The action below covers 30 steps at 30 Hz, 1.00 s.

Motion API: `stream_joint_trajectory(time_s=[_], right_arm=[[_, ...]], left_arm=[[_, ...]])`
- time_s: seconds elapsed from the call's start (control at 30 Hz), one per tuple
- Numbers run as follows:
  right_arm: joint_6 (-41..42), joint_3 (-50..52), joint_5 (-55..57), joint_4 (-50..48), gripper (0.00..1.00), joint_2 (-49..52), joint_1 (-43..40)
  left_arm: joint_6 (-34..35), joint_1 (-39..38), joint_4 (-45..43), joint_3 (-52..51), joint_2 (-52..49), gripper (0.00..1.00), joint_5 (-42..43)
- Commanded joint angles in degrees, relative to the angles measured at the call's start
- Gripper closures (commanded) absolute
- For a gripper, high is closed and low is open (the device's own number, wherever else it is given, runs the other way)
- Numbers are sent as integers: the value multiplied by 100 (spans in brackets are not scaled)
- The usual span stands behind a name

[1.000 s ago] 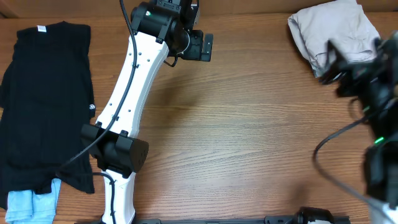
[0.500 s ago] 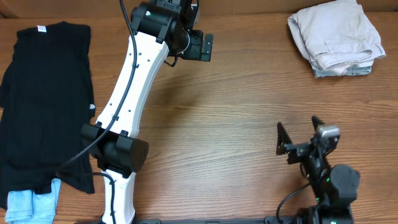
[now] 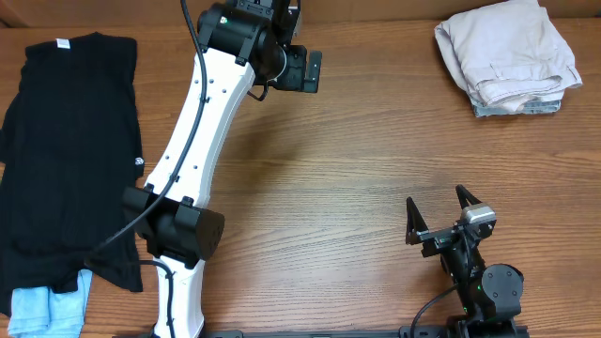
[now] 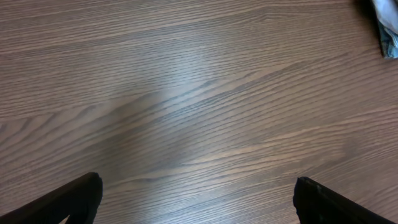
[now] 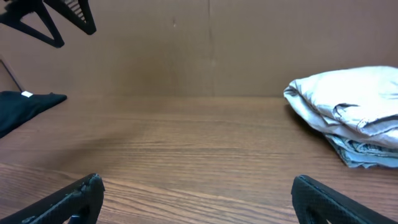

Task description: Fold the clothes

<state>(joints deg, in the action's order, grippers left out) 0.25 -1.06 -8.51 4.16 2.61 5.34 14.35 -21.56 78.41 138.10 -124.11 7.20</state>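
Ahead of the right gripper (image 3: 438, 212) and off to its right, well apart from it, the khaki shorts (image 3: 507, 54) lie as a folded bundle on the wooden table (image 3: 357, 160). Layers of light beige cloth are stacked, and a greyish edge shows at the underside nearest the gripper. Nothing touches the shorts.

Both right fingers stand spread wide, with only bare wood between them. From the right wrist camera, the two dark fingertips (image 5: 81, 193) sit low at either side, and the shorts (image 5: 348, 112) rest beyond the right-hand one.

Far across the table, the left gripper (image 3: 308, 70) is held out on its long white arm, and the shorts are well away to its right. Its jaws are also parted and hold nothing. The left wrist camera looks down on bare wood grain between its fingertips (image 4: 74, 196), with a small corner of the shorts (image 4: 385, 25) just showing ahead and far to the right.

Well to the left of the left gripper, a black T-shirt (image 3: 70, 150) lies spread flat. A light-blue denim garment (image 3: 47, 310) pokes out from under the shirt's near edge.
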Motion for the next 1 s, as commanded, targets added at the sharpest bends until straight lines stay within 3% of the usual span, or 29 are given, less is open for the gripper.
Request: stream_joint_trajectory(time_s=[0.0,0.97], right_arm=[[46,61,90,-17,0,-192,33],[46,61,94,-22,0,-245,33]], left_arm=[[-153,-20,0,79,66,0,-35],[-155,-66,0,79,229,0,-35]])
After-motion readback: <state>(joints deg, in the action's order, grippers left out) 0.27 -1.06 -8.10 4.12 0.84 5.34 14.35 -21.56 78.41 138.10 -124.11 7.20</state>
